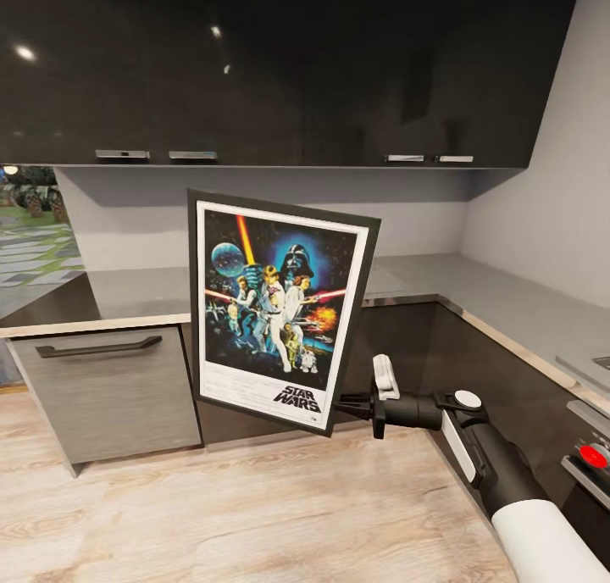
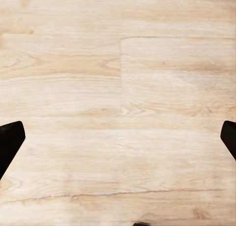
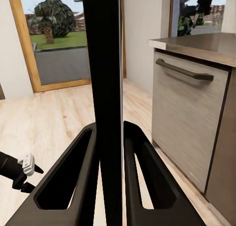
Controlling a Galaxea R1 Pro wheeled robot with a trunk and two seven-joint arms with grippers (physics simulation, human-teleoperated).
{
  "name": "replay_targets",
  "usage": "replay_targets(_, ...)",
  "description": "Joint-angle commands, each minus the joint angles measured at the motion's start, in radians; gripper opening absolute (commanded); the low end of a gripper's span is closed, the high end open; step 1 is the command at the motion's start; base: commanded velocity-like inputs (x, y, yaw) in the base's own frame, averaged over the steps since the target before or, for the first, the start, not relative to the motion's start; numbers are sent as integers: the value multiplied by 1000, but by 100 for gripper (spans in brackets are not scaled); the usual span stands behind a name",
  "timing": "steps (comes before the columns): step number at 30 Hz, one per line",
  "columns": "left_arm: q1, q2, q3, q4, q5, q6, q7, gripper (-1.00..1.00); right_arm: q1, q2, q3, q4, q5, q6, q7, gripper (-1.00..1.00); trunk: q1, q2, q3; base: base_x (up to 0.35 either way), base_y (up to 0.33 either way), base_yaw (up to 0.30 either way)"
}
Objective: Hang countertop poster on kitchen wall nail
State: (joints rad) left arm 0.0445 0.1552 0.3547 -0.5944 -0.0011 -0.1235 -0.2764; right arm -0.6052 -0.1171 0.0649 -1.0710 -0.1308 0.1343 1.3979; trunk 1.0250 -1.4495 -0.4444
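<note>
The black-framed, white-bordered Star Wars poster [image 1: 278,310] is held upright in front of the matte grey kitchen countertop [image 1: 140,292], clamped at its lower right corner by the right gripper [image 1: 346,405]. The left gripper [image 2: 118,137] is spread wide over the pale wood floor [image 2: 118,78].

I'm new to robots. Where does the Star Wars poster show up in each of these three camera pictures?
Head view: the poster stands upright at centre, facing the camera, held at its lower right corner by the right gripper.
Left wrist view: not in it; wooden floor lies below the open jaws.
Right wrist view: the poster, seen edge-on, is a dark vertical band clamped between the jaws.
Shared landmark: the grey cabinet front with the dark handle.
</note>
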Motion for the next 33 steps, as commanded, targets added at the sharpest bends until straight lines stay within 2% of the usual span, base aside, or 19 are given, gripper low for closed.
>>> replay_targets(1, 0, 0, 4, -1, 0, -1, -7, 100, -1, -1, 3, 0, -8, 14, 3, -100, 0, -1, -1, 0, 0, 0)
replay_targets(19, 0, 0, 3, -2, 1, -1, -7, 100, -1, -1, 3, 1, -6, 15, 3, -100, 0, -1, -1, 0, 0, 0)
replay_targets(33, 0, 0, 3, -2, 1, -1, -7, 100, -1, -1, 3, 2, -6, 15, 3, -100, -54, 97, 30, 0, 0, 0)
